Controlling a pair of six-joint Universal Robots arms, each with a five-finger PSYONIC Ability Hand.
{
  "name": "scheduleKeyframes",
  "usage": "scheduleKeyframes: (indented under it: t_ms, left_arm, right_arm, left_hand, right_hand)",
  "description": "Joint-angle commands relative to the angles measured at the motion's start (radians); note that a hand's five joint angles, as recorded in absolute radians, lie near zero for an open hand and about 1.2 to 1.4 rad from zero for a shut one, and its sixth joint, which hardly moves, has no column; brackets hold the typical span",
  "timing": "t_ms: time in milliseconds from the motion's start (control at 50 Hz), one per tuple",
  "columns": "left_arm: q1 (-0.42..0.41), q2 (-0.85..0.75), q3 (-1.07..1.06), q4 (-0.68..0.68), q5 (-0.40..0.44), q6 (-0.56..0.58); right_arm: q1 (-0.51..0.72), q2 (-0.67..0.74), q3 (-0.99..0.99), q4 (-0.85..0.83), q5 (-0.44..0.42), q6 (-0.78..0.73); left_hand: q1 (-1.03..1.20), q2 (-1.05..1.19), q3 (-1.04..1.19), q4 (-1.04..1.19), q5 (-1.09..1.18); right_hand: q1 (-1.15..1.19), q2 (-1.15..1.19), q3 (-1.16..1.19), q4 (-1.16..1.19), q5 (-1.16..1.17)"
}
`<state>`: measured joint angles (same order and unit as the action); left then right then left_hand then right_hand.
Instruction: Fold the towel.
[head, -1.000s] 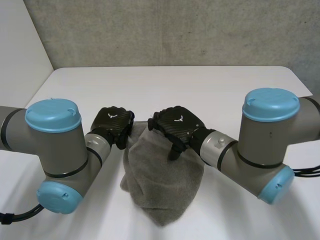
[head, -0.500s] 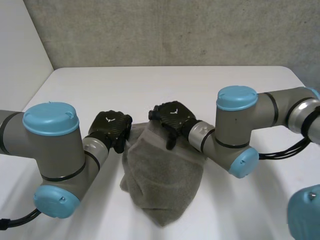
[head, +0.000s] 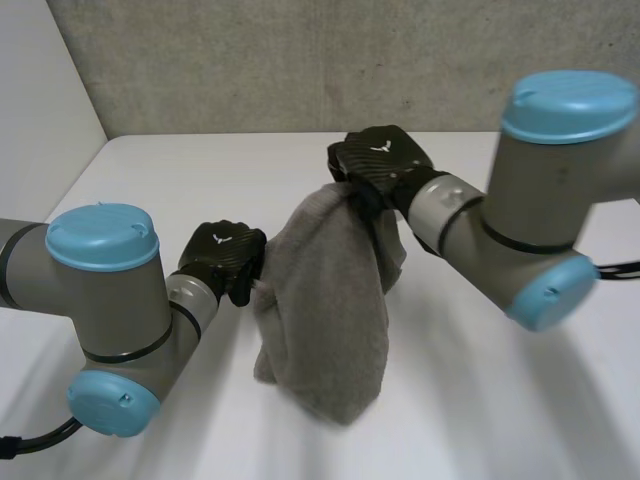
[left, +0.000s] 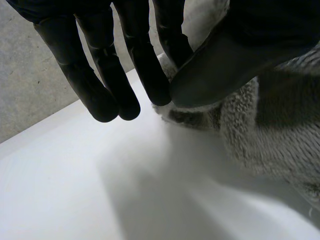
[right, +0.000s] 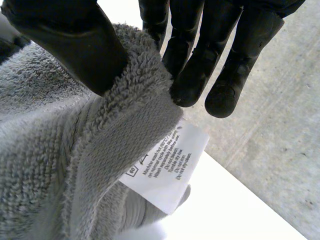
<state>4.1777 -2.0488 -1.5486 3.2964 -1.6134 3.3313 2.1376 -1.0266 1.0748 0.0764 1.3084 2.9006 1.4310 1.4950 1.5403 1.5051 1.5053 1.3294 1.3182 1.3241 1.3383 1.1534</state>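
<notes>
Head view first: the grey towel hangs in a bunched, twisted column between the two hands, its lower end slumped on the white bench close to the robot. The right hand is raised above the bench and holds the towel's top. In the right wrist view its thumb and fingers pinch a hemmed corner, with the white care label dangling just below the pinch. The left hand sits lower, at the towel's side edge. In the left wrist view its thumb presses a thin lip of cloth against one of the fingers, the others hanging straight and free. From where I stand the worry is that left hold: it looks shallow, so if the right hand goes higher or wider the edge could slide out and the towel would swing from one corner. The cloth is also roped up rather than spread, so laying it down as it is would likely trap wrinkles and give a crooked fold. The heavy lower end dragging on the bench could tug the right corner loose too.
</notes>
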Motion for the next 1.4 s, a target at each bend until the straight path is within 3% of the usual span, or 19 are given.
scheduleKeyframes:
  t_ms: [20,120,220,300,320,360,380,420,460,580,620,680,760,860,960,1100,1300,1340,1400]
  left_arm:
    - [-0.004,0.022,-0.010,-0.020,-0.002,-0.003]
    - [-0.004,0.070,-0.005,-0.075,0.021,0.004]
    - [0.005,0.078,0.056,-0.075,0.036,0.002]
    - [0.007,0.061,0.302,-0.075,0.021,-0.006]
    - [0.007,0.061,0.374,-0.064,0.015,-0.012]
    - [0.010,0.064,0.463,-0.034,-0.005,-0.024]
    - [0.015,0.068,0.526,0.006,-0.031,-0.047]
    - [0.015,0.074,0.579,0.049,-0.061,-0.079]
    - [0.013,0.082,0.613,0.083,-0.094,-0.111]
    - [0.045,0.171,0.545,0.118,-0.137,-0.180]
    - [0.057,0.183,0.474,0.117,-0.129,-0.177]
    - [0.064,0.197,0.322,0.117,-0.099,-0.173]
    - [0.064,0.205,0.154,0.118,-0.045,-0.167]
    - [0.065,0.214,-0.164,0.129,0.024,-0.109]
    - [0.079,0.199,-0.296,0.146,0.026,-0.009]
    - [0.122,0.154,-0.353,0.210,0.027,0.076]
    - [0.130,0.116,-0.334,0.310,0.026,0.077]
    - [0.130,0.095,-0.334,0.351,0.026,0.077]
    - [0.130,0.070,-0.335,0.365,0.023,0.083]
  right_arm:
    - [-0.085,-0.187,0.289,-0.006,-0.014,-0.032]
    - [-0.157,-0.294,0.451,0.000,-0.044,-0.167]
    - [-0.168,-0.302,0.420,-0.064,-0.069,-0.204]
    - [-0.168,-0.299,0.302,-0.383,-0.051,-0.152]
    - [-0.168,-0.299,0.301,-0.385,-0.050,-0.152]
    - [-0.176,-0.299,0.266,-0.722,0.010,-0.059]
    - [-0.176,-0.299,0.266,-0.724,0.011,-0.058]
    - [-0.192,-0.308,0.255,-0.960,0.095,0.014]
    - [-0.203,-0.309,0.257,-0.998,0.123,0.032]
    - [-0.248,-0.323,0.244,-0.889,0.124,0.048]
    - [-0.274,-0.314,0.270,-0.667,0.044,0.043]
    - [-0.288,-0.306,0.318,-0.500,-0.044,0.022]
    - [-0.326,-0.303,0.414,-0.393,-0.107,-0.009]
    - [-0.349,-0.308,0.588,-0.383,-0.155,-0.100]
    - [-0.360,-0.309,0.725,-0.369,-0.150,-0.205]
    - [-0.395,-0.308,0.827,-0.371,-0.147,-0.293]
    - [-0.400,-0.320,0.856,-0.382,-0.147,-0.282]
    - [-0.403,-0.320,0.866,-0.385,-0.147,-0.282]
    - [-0.418,-0.319,0.872,-0.386,-0.138,-0.279]
  left_hand:
    - [-0.035,-0.099,-0.144,-0.109,-0.284]
    - [-0.035,-0.099,-0.144,-0.109,-0.284]
    - [-0.035,-0.099,-0.144,-0.109,-0.284]
    - [-0.035,-0.099,-0.144,-0.109,-0.284]
    - [-0.035,-0.099,-0.144,-0.109,-0.284]
    - [-0.035,-0.099,-0.144,-0.109,-0.284]
    - [-0.035,-0.099,-0.144,-0.109,-0.284]
    - [-0.035,-0.099,-0.144,-0.109,-0.284]
    - [-0.035,-0.099,-0.144,-0.109,-0.284]
    - [-0.035,-0.099,-0.144,-0.109,-0.284]
    - [-0.035,-0.099,-0.144,-0.109,-0.284]
    - [-0.035,-0.099,-0.144,-0.109,-0.284]
    - [-0.035,-0.099,-0.144,-0.109,-0.284]
    - [-0.035,-0.099,-0.144,-0.109,-0.284]
    - [-0.035,-0.099,-0.144,-0.109,-0.284]
    - [-0.035,-0.099,-0.144,-0.109,-0.284]
    - [-0.035,-0.099,-0.144,-0.109,-0.284]
    - [-0.350,-0.413,-0.459,-0.424,-0.598]
    - [-0.510,-0.573,-0.619,-0.584,-0.758]
  right_hand:
    - [0.067,0.078,0.072,0.058,0.068]
    - [0.067,0.078,0.072,0.058,0.068]
    - [0.067,0.078,0.072,0.058,0.068]
    - [0.067,0.078,0.072,0.058,0.068]
    - [0.067,0.078,0.072,0.058,0.068]
    - [0.067,0.078,0.072,0.058,0.068]
    - [0.067,0.078,0.072,0.058,0.068]
    - [0.067,0.078,0.072,0.058,0.068]
    - [0.067,0.078,0.072,0.058,0.068]
    - [0.067,0.078,0.072,0.058,0.068]
    - [0.067,0.078,0.072,0.058,0.068]
    - [0.067,0.078,0.072,0.058,0.068]
    - [0.067,0.078,0.072,0.058,0.068]
    - [0.067,0.078,0.072,0.058,0.068]
    - [0.067,0.078,0.072,0.058,0.068]
    - [0.067,0.078,0.072,0.058,0.068]
    - [0.067,0.078,0.072,0.058,0.068]
    - [0.067,0.078,0.072,0.058,0.068]
    - [0.067,0.078,0.072,0.058,0.068]
